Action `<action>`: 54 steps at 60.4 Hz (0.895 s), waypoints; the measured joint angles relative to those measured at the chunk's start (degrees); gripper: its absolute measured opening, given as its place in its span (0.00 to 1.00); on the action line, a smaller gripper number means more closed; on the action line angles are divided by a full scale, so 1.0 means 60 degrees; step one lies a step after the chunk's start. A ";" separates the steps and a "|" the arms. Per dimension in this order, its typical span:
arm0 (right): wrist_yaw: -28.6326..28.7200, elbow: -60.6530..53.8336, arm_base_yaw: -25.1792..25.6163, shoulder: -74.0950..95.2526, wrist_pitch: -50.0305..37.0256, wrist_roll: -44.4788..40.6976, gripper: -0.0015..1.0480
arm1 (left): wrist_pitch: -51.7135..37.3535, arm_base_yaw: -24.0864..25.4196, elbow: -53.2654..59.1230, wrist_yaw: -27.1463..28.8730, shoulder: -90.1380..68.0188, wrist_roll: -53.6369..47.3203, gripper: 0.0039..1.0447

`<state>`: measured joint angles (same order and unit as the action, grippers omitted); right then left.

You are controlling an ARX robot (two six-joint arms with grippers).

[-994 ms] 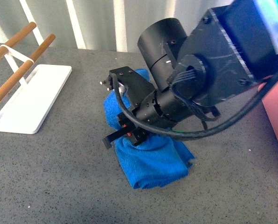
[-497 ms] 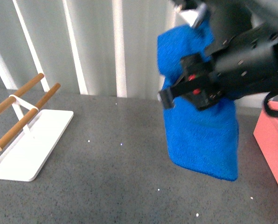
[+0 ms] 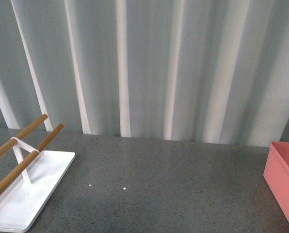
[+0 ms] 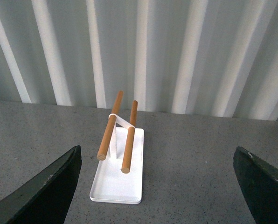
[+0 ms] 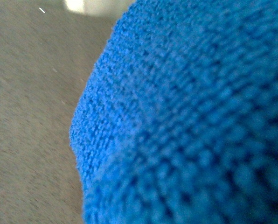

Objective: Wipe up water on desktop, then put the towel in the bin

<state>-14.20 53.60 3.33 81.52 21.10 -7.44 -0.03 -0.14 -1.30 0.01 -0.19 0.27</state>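
Towel [image 5: 185, 121] blankets the right wrist cam, right pincer hidden, can't tell; bin [image 3: 282, 179] lies right-side; left pincer [image 4: 156, 151] spread, empty.

Soft, even, diffuse light. Pale vertical glare streaks on the corrugated wall [image 3: 149, 63]. Front view slightly hazy. Left tool [image 4: 156, 158] fingers [image 4: 45, 191] dark, soft-edged. Right wrist view: towel [image 5: 185, 121] too close, heavily blurred; tabletop [image 5: 27, 116] smeared.

Surface [image 3: 173, 189]: dark grey, speckled, flat, with a few white flecks.
Left side: white tray [image 3: 47, 175] carrying wooden rods [image 3: 18, 169].
Right edge: pink bin [image 3: 281, 177], partly out of frame.
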 joint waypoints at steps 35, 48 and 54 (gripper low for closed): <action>0.0262 0.0601 0.1574 0.2470 -0.0200 0.0208 0.07 | 0.0000 0.0000 0.0000 0.0000 0.0000 0.0000 0.94; 0.0342 0.0616 0.1698 0.2648 -0.0382 0.0208 0.10 | 0.0000 0.0000 0.0000 0.0000 0.0000 0.0000 0.94; 0.0346 0.0616 0.1708 0.2648 -0.0386 0.0204 0.29 | 0.0000 0.0000 0.0000 0.0000 0.0000 0.0000 0.94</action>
<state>-12.12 57.30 13.58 97.41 18.79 -6.22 -0.03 -0.14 -1.30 0.01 -0.19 0.27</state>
